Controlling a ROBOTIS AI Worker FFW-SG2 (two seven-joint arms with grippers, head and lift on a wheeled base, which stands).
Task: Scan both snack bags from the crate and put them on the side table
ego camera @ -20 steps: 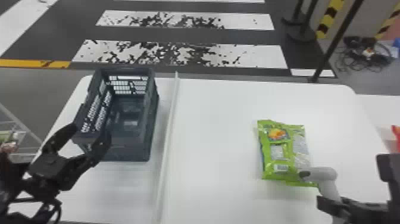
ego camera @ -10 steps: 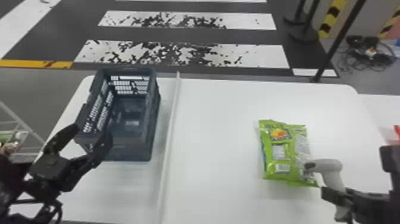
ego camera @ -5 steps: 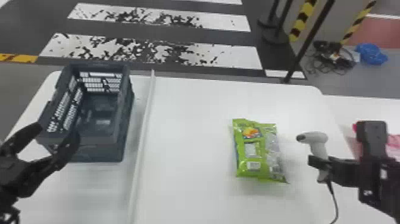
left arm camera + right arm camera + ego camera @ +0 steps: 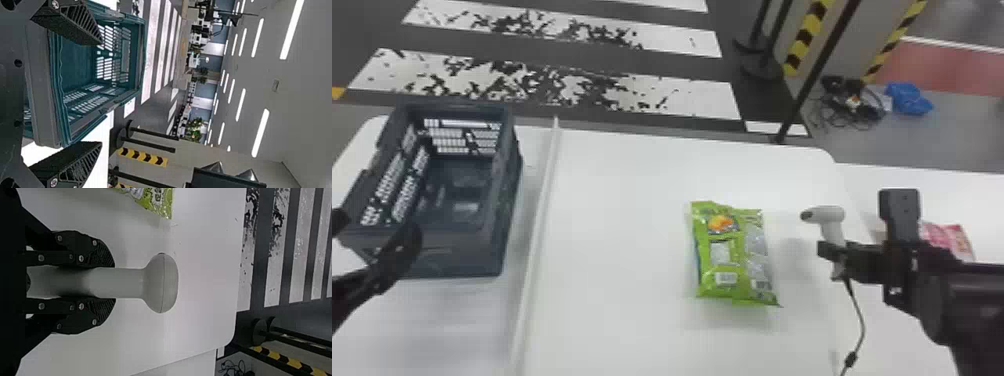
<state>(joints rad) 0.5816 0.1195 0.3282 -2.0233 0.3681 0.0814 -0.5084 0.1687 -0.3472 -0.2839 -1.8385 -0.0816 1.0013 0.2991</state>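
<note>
Green snack bag (image 4: pixel 732 265) lies flat on the white table (image 4: pixel 612 190), R of the divider strip (image 4: pixel 537 245). Label side up: orange fruit pic near its far end, pale panel below, then a barcode label (image 4: pixel 726 278) at the near end, w/ a 2nd printed patch beside it. Lettering on it is too small to read.

R gripper (image 4: pixel 838 260) has its fingers closed on the handle of the white scanner (image 4: pixel 824 215), head up, nose toward the green bag but apart from it; cable (image 4: pixel 859 320) hangs from the handle. R wrist view: a finger pressed to each side of the handle, bag corner nearby.

Pink snack bag (image 4: pixel 949 237) is on the side table (image 4: pixel 932 192), partly hidden behind the R gripper; its label can't be made out.

L gripper (image 4: pixel 376 231) is at the near end of the grey crate (image 4: pixel 452 257), fingers spread wide, nothing btwn them. Crate sits upright, L of the strip.
</note>
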